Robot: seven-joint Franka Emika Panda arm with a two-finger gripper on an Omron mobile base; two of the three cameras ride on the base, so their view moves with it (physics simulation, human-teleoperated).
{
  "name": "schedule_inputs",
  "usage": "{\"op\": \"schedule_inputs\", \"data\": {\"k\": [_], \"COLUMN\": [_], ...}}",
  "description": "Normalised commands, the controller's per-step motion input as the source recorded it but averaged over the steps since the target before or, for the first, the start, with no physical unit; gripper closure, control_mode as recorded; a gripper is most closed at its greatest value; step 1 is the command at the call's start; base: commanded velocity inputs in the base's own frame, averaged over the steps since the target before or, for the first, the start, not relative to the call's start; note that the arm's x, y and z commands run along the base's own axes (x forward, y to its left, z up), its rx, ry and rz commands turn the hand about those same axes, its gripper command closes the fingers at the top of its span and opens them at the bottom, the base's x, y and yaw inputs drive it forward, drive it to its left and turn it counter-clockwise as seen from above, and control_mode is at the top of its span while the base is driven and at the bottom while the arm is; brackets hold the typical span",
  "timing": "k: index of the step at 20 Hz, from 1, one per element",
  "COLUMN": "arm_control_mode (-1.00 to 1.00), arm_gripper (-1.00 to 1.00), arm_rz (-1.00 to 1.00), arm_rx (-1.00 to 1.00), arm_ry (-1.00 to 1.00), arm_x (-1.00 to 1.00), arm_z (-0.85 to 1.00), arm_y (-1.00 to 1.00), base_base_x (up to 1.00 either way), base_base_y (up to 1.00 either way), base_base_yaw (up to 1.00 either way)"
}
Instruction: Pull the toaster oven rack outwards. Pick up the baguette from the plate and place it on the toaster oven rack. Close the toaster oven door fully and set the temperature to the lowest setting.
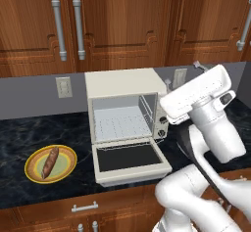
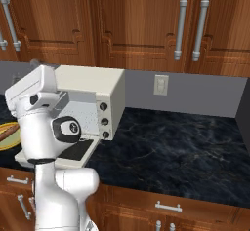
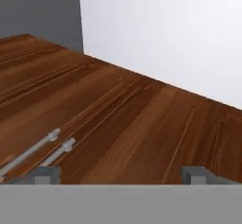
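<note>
The cream toaster oven stands on the dark counter with its toaster oven door folded down flat. The toaster oven rack lies inside the cavity, pushed in. To the left, the baguette rests on the plate. My white hand hovers right of the oven, above its knobs, tilted up toward the wall cabinets. In the hand view my gripper is open, its fingertips set far apart with nothing between them. From the right I see the oven behind my arm.
Wooden wall cabinets with grey bar handles hang above. Outlets sit on the grey backsplash. The black marble counter stretches right of the oven. Drawers with handles run below the counter's front edge.
</note>
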Motion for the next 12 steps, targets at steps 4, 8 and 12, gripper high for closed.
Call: {"op": "schedule_inputs", "data": {"k": [4, 8, 12], "arm_control_mode": [-1.00, -1.00, -1.00], "arm_gripper": [-1.00, -1.00, -1.00], "arm_rz": [0.59, 0.63, 0.06], "arm_rx": [0.15, 0.17, 0.01], "arm_ry": [0.38, 0.32, 0.00], "arm_x": [-0.76, -0.28, 0.01], "arm_z": [0.23, 0.02, 0.00], "arm_y": [0.00, 0.04, 0.01], "base_base_x": [0.00, 0.00, 0.00], "base_base_y": [0.00, 0.00, 0.00], "base_base_yaw": [0.00, 0.00, 0.00]}}
